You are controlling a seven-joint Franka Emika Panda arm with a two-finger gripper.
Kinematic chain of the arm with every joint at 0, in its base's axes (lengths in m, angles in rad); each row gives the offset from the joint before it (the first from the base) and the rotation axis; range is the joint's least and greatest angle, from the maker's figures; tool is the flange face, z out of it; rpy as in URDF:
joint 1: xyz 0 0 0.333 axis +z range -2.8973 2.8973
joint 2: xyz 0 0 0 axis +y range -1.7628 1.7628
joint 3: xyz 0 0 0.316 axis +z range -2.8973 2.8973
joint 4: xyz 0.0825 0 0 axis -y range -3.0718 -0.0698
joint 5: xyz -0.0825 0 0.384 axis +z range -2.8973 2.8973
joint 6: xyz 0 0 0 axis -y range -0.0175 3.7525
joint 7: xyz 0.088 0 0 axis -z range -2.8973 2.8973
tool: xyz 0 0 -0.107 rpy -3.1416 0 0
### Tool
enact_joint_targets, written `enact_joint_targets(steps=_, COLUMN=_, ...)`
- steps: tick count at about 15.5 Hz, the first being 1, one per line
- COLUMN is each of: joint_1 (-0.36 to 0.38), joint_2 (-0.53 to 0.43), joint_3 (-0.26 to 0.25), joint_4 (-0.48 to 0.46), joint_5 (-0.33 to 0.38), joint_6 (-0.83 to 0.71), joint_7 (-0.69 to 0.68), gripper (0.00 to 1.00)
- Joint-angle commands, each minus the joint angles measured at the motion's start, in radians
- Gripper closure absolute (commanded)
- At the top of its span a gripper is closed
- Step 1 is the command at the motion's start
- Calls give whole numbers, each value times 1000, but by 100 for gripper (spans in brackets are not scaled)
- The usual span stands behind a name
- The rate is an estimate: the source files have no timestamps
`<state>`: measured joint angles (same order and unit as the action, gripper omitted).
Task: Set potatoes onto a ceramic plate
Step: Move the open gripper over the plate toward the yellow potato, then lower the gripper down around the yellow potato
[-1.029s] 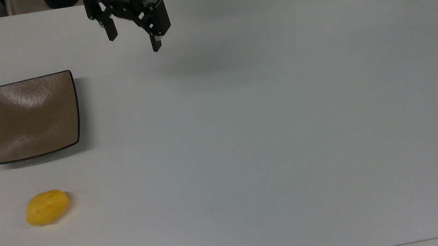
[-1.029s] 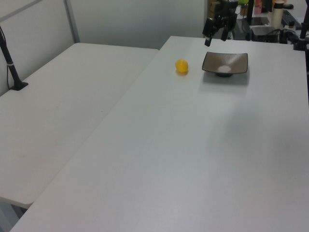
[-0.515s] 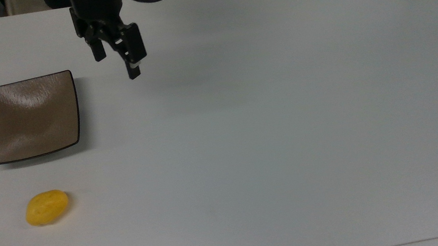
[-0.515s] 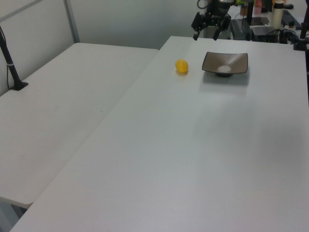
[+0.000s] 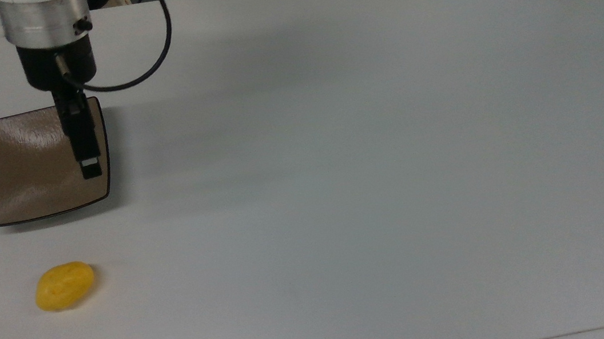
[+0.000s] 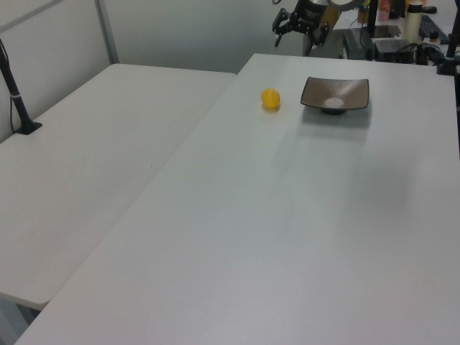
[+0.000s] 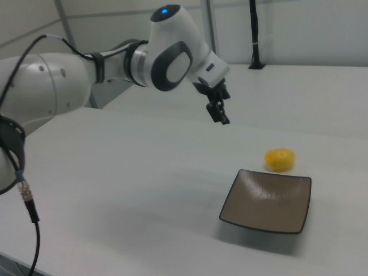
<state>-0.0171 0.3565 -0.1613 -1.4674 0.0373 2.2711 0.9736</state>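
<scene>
In the top view, the potato lies lower left, below the gripper (image 5: 89,164), long axis slanting up-right; in the left view the fingers stand apart, holding nothing.

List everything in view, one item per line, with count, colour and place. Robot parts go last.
potato: one, bright yellow, lying on the table near the top view's lower left, apart from the plate.
ceramic plate: one, glossy brown with dark rim, square, at the top view's left, nothing on it.
table: one, white, bearing both things.
second table: one, white, at the left view's left.
gripper: one, black, held in the air above the table, fingers open.
arm: one, white.
</scene>
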Motion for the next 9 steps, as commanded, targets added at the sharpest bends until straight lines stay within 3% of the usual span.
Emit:
enact_joint_targets(steps=1, joint_1=6, joint_2=160, joint_3=-55, joint_4=168, joint_5=9, joint_6=5, joint_7=126, gripper=0)
enact_joint_targets(steps=3, joint_1=9, joint_2=206, joint_3=-86, joint_4=190, joint_5=7, joint_6=8, joint_7=184, gripper=0)
enact_joint_targets(steps=6, joint_1=11, joint_2=349, joint_3=-138, joint_4=300, joint_5=9, joint_6=21, joint_7=246, gripper=0)
enact_joint_targets(steps=9, joint_1=9, joint_2=406, joint_3=-144, joint_4=323, joint_5=9, joint_6=89, joint_7=249, gripper=0)
